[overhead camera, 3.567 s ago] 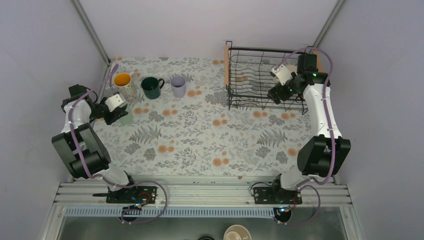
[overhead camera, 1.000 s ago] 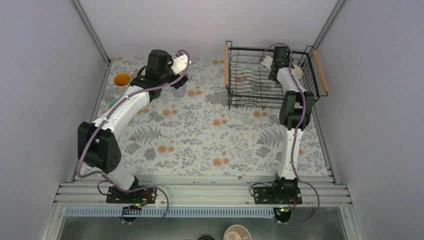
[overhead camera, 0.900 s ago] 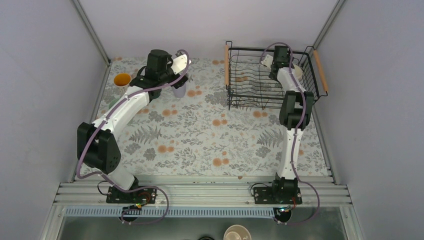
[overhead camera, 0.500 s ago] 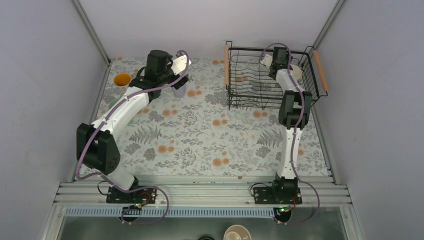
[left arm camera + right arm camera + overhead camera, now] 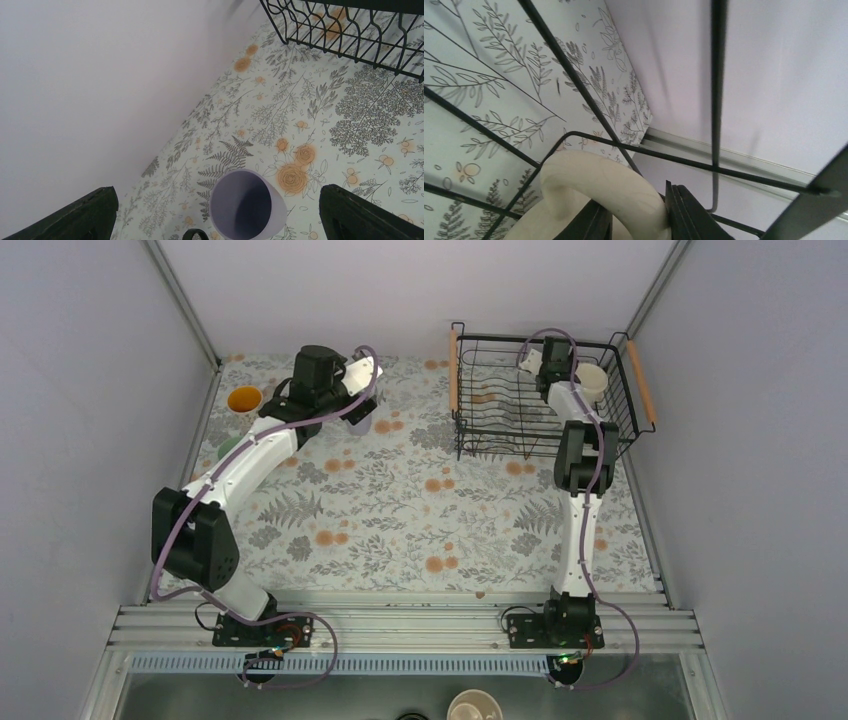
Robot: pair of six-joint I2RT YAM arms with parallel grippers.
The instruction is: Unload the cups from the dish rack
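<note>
In the top view the dish rack (image 5: 500,340) stands at the back right with the cream mug (image 5: 593,382) in its far right corner. My right gripper (image 5: 575,378) reaches into the rack. In the right wrist view that gripper (image 5: 639,220) is shut on the mug's cream handle (image 5: 599,185), amid the rack wires (image 5: 574,90). My left gripper (image 5: 215,205) hangs open above the lavender tumbler (image 5: 247,205), which stands upright on the floral cloth. The floral mug (image 5: 244,400) and the mint green cup (image 5: 228,447) stand at the back left. My left arm hides the dark green mug.
The rack's near corner (image 5: 350,30) shows at the top right of the left wrist view. Grey walls close in the table on the back and both sides. A tan cup (image 5: 474,706) sits in the trough below the arm bases.
My right gripper has shut on the cream mug's handle inside the rack. My left arm has shifted slightly near the lavender tumbler, its gripper now fully open.
</note>
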